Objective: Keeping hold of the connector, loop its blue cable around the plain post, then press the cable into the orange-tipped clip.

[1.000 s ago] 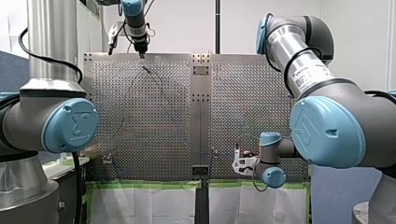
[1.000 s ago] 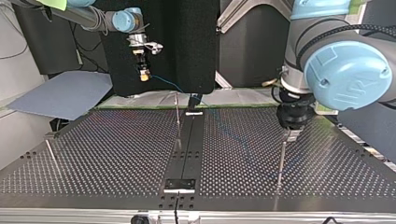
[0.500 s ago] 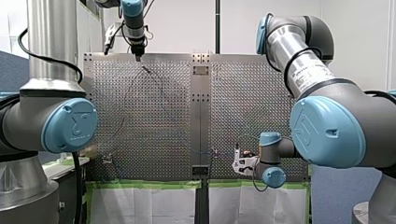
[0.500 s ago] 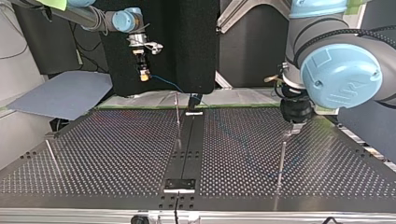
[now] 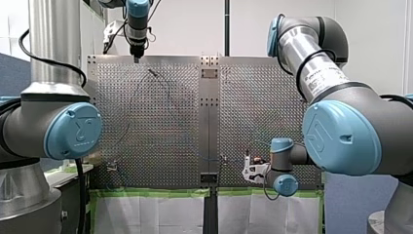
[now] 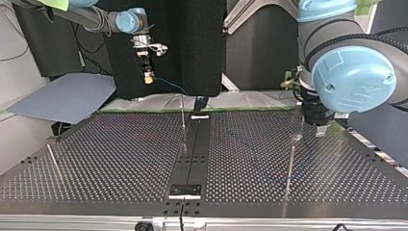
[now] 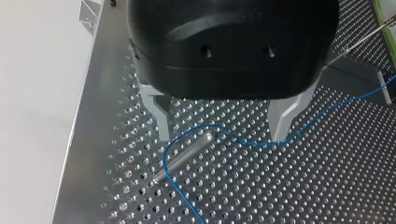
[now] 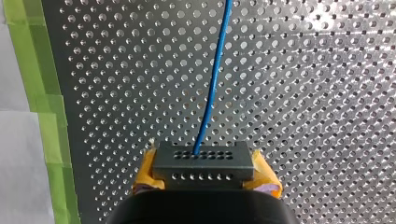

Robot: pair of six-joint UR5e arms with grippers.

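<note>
**Loop laid, clip next**

Holds connector [image 8: 201, 161] clamped in right pincer [image 8: 205, 181], blue cable [image 8: 214, 79] running straight ahead. Has just slid open left pincer [image 7: 221, 136] sideways, clear of plain post [image 7: 184, 156], cable bent round it. Probably clears way to orange-tipped clip, unseen.

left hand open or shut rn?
Open. Left wrist view: my left hand has its metal fingers wide apart, gripping nothing; the blue cable lies loose below them.
</note>
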